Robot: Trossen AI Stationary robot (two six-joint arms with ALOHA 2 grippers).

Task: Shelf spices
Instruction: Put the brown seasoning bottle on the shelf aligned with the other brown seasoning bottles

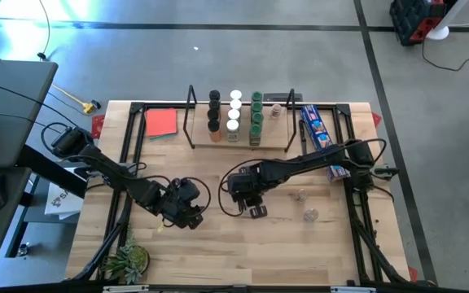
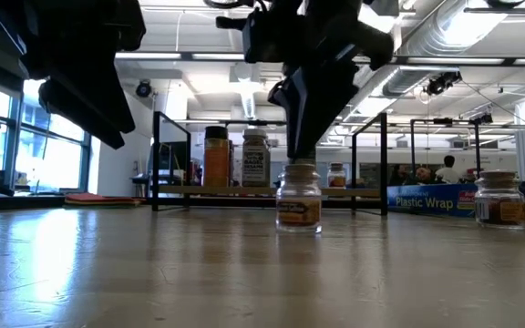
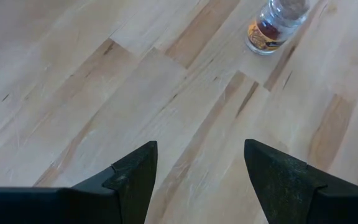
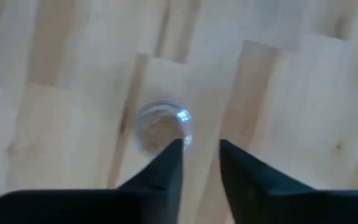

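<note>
Right end effector over a loose jar, not gripping it

Your right end effector (image 4: 201, 158) hangs above a clear-lidded jar (image 4: 161, 127) mid-counter, fingers narrowly parted and beside the lid, so nothing is pinched. The shelf (image 1: 238, 140) at the back edge already holds rows of jars; two more wait near the right edge. Your left end effector (image 3: 201, 171) idles, spread and empty.

Red square (image 1: 160, 122) beside rack, blue plastic-wrap box (image 1: 315, 126), small plant (image 1: 129, 262), wooden table (image 1: 218, 252)
</note>
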